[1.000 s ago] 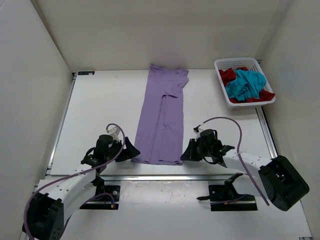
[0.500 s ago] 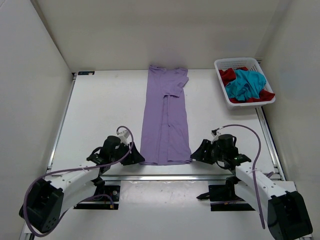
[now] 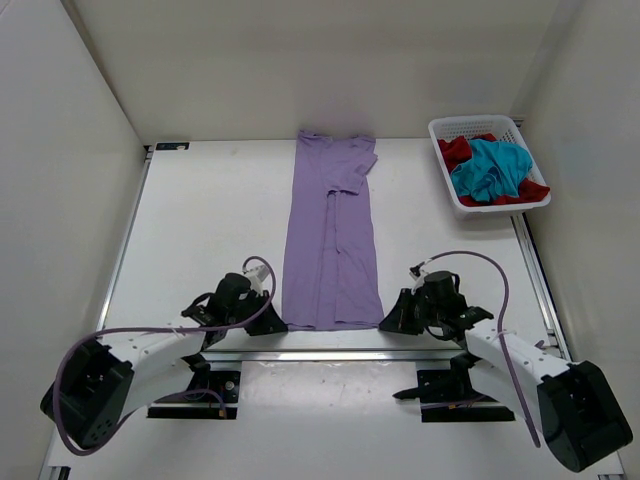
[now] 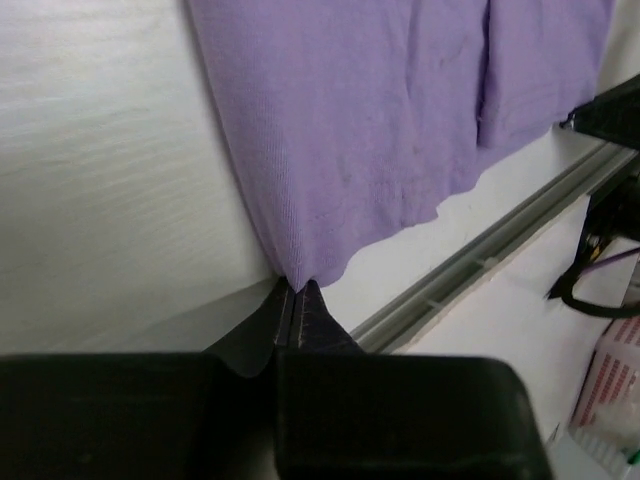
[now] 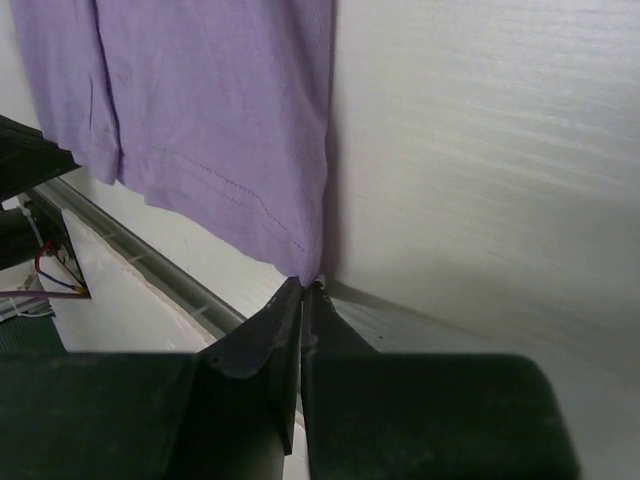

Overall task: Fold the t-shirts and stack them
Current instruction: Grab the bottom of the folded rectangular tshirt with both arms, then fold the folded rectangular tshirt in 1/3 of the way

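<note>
Top external view: the white counter (image 3: pixel 210 230) carries the lavender t-shirt (image 3: pixel 331 245), laid flat as a long narrow strip down the middle, with its collar far and its hem near. A white basket (image 3: pixel 476 124) at the far right holds the deep red t-shirt (image 3: pixel 456 150) with the teal t-shirt (image 3: pixel 490 170) bunched on top. The left fingers (image 4: pixel 316 320) are pressed together, pinching the hem's near-left corner, and the right fingers (image 5: pixel 270 325) pinch its near-right corner.

- Top view is bright and even, with soft diffuse light and only faint shadows on the table (image 3: pixel 200 230).
- Wrist views are dimmer and kinda grey.
- The lavender shirt (image 4: pixel 380 130) weave is sharp, and it throws a thin shadow along its edge.
- The black foreground is blurry.
</note>
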Available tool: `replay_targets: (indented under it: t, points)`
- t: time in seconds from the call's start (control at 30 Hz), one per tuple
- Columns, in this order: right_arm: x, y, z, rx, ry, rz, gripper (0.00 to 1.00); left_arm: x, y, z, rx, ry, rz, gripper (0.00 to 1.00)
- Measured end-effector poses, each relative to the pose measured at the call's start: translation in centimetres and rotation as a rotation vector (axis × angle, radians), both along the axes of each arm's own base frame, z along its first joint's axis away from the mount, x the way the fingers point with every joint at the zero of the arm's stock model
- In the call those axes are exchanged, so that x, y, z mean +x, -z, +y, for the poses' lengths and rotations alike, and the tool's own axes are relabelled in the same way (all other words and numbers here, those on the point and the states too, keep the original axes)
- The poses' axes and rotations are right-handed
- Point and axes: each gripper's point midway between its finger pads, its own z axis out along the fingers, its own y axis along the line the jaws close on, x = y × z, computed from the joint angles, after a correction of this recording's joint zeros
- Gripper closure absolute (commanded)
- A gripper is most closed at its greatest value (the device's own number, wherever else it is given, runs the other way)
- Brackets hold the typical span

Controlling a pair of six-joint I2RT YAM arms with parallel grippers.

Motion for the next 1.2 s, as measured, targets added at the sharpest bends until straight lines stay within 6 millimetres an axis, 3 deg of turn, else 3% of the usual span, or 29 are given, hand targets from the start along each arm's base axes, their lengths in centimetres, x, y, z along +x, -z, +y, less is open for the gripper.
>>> replay_targets:
  t: [0.17,0.3,0.43,0.53,0.63,0.83,0.97,1.1,1.2]
  points:
    - [-1.8,-0.8,0.9,0.015,-0.039,-0.010,1.00,-1.8,-0.4,-0.1,0.006,0.045,0.022,1.00]
    - [-3.9,-1.4,1.2,0.025,-0.069,-0.004,1.00,-3.6,-2.0,0.1,-0.058,0.052,0.038,1.00]
    - [-2.2,-3.2,0.2,-0.013,-0.012,-0.004,1.00,-2.9,-4.5,0.3,-0.088,0.015,0.042,1.00]
    - [1.4,-5.9,-0.3,-0.032,0.027,-0.061,1.00,0.3,-7.7,-0.2,-0.089,-0.017,-0.001,1.00]
    - [5.3,-7.9,-0.4,-0.063,0.038,-0.128,1.00,5.1,-10.1,-0.8,-0.106,-0.069,-0.062,1.00]
    - [13.7,-9.8,-0.8,-0.104,0.066,-0.217,1.00,13.8,-9.0,-1.3,-0.044,-0.186,-0.055,1.00]
    - [19.7,-10.2,-1.3,-0.111,0.095,-0.258,1.00,19.0,-10.2,-2.0,-0.016,-0.222,-0.111,1.00]
    - [25.5,-9.3,-1.4,-0.114,0.104,-0.270,1.00,24.3,-11.2,-2.0,-0.030,-0.269,-0.173,1.00]
    - [28.1,-7.7,-1.4,-0.121,0.102,-0.255,1.00,26.8,-9.5,-0.9,-0.012,-0.310,-0.149,1.00]
